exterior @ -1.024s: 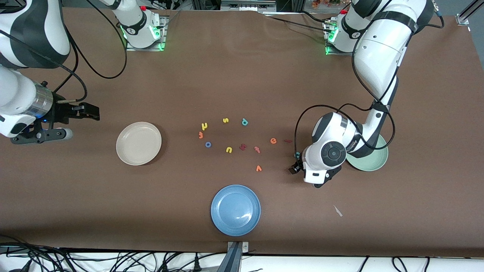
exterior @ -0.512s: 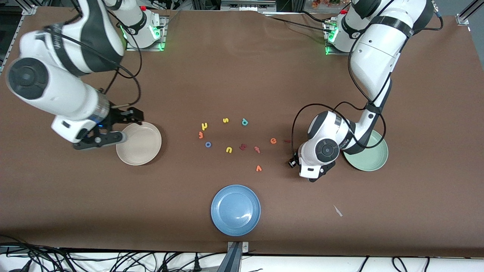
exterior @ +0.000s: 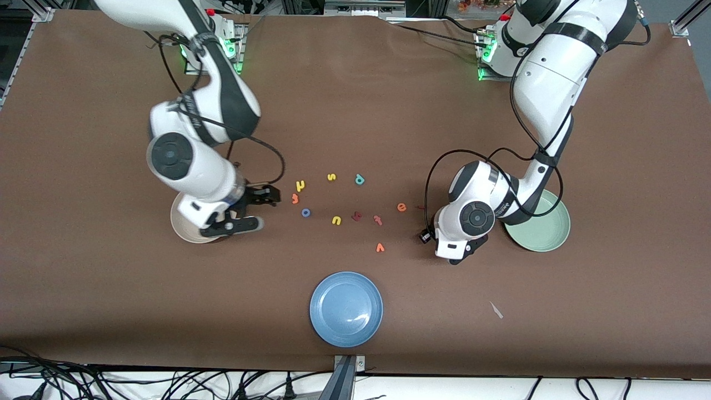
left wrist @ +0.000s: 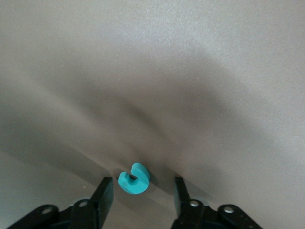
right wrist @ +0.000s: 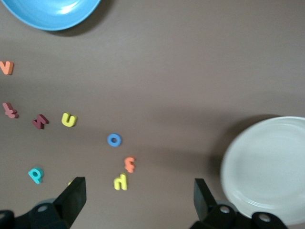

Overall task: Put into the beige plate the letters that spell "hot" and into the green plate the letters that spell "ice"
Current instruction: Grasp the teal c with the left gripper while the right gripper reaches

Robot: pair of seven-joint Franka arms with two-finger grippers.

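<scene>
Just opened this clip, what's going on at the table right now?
The left gripper is down at the table beside the green plate, its open fingers on either side of the teal "c", not yet touching it. The right gripper hangs open beside the beige plate, facing the loose letters. Both plates look empty.

- I see even, bright overhead light on the tabletop (exterior: pixel 355 100); arm shadows are soft.
- The blue plate (exterior: pixel 346 309) carries a small glare spot.
- The left wrist view is washed-out, with broad soft shadow bands.
</scene>
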